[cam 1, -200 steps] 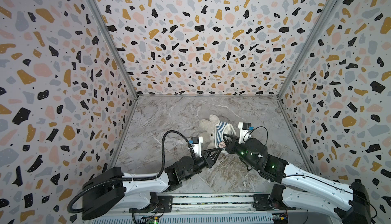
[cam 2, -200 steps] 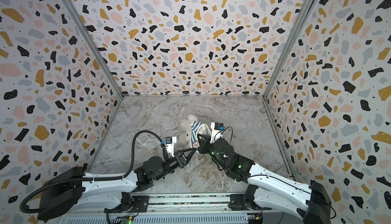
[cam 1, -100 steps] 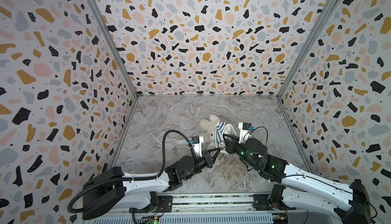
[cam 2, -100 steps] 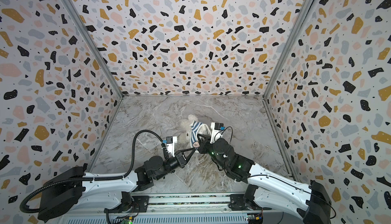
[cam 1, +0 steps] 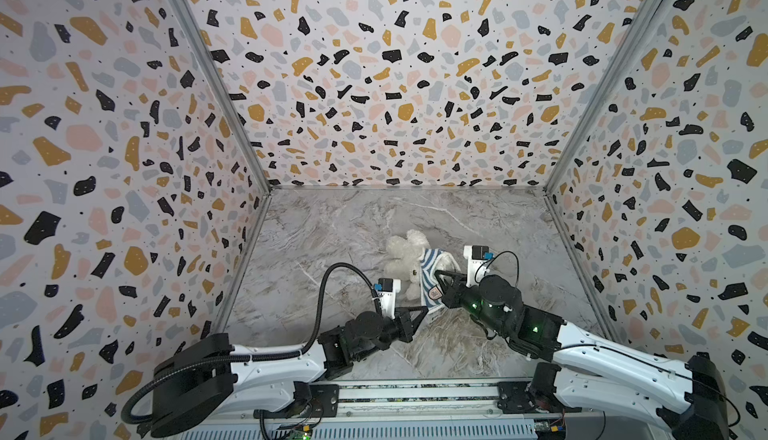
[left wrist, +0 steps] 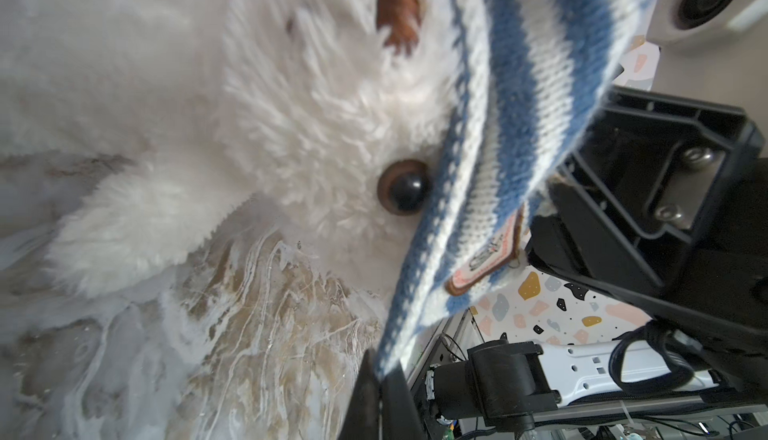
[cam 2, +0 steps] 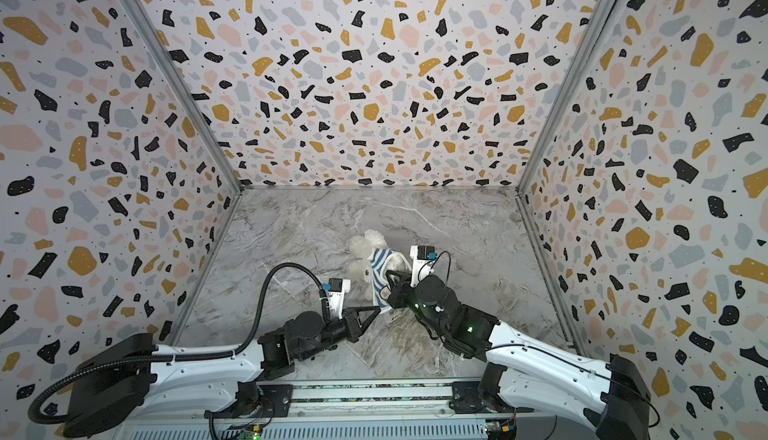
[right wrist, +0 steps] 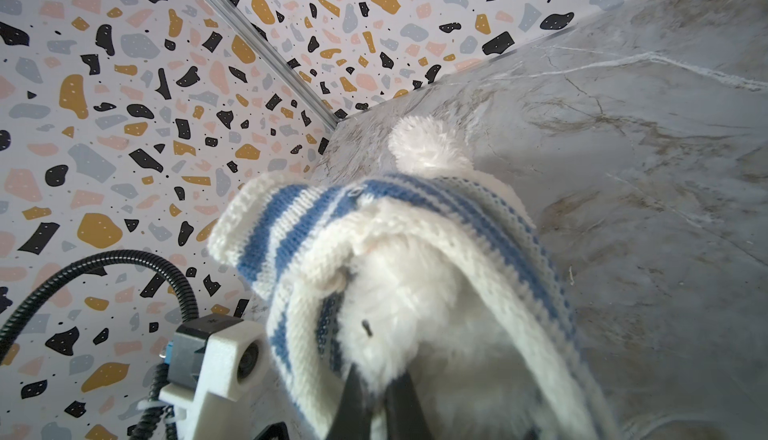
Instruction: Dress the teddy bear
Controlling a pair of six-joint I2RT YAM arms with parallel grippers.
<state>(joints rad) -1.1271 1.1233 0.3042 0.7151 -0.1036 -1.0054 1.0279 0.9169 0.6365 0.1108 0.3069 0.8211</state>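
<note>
Left gripper (left wrist: pixel 379 369) jaws pinch the striped shirt (left wrist: pixel 498 105) at its hem. Right gripper (right wrist: pixel 376 377) jaws sit closed against the teddy bear (right wrist: pixel 428 149).

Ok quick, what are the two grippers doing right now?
Left gripper: closed, pinching the edge of the striped shirt.
Right gripper: closed, gripping the teddy bear's white fur.

You count one teddy bear (cam 1: pixel 405 253) and one striped shirt (cam 1: pixel 430 262) at lower centre of both top views, plus two grippers: the left gripper (cam 1: pixel 424 310) and the right gripper (cam 1: pixel 439 274).
</note>
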